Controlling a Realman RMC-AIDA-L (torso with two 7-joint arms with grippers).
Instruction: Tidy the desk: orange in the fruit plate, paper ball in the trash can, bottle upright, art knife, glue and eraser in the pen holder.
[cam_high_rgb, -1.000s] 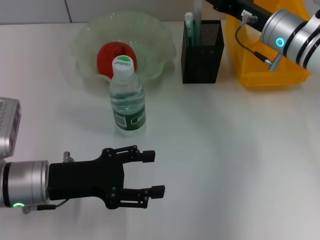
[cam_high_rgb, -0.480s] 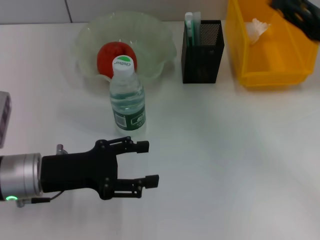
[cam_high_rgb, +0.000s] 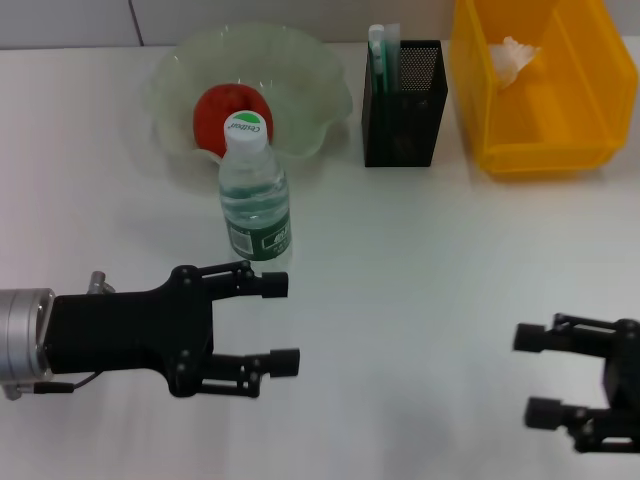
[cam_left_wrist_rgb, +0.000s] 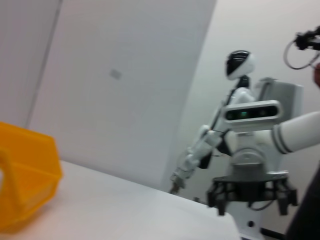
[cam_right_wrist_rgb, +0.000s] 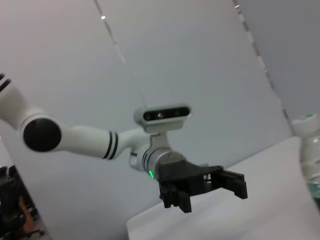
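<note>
The orange (cam_high_rgb: 225, 115) lies in the pale green fruit plate (cam_high_rgb: 310, 75) at the back. The water bottle (cam_high_rgb: 255, 195) stands upright just in front of the plate; it also shows in the right wrist view (cam_right_wrist_rgb: 310, 150). The black mesh pen holder (cam_high_rgb: 405, 100) holds a green-white stick (cam_high_rgb: 378, 45) and a white item; I cannot tell which items they are. The paper ball (cam_high_rgb: 515, 55) lies in the yellow trash bin (cam_high_rgb: 540, 120). My left gripper (cam_high_rgb: 283, 323) is open and empty, in front of the bottle. My right gripper (cam_high_rgb: 532, 375) is open and empty at the front right.
The left wrist view shows the yellow bin (cam_left_wrist_rgb: 25, 180) and my right gripper (cam_left_wrist_rgb: 252, 195) farther off. The right wrist view shows my left gripper (cam_right_wrist_rgb: 232, 184) over the white table (cam_high_rgb: 420, 260). The bin stands close beside the pen holder.
My right arm has left the yellow bin at the back right and now moves above the table at the front right. My left gripper has drawn back to the left, still open.
</note>
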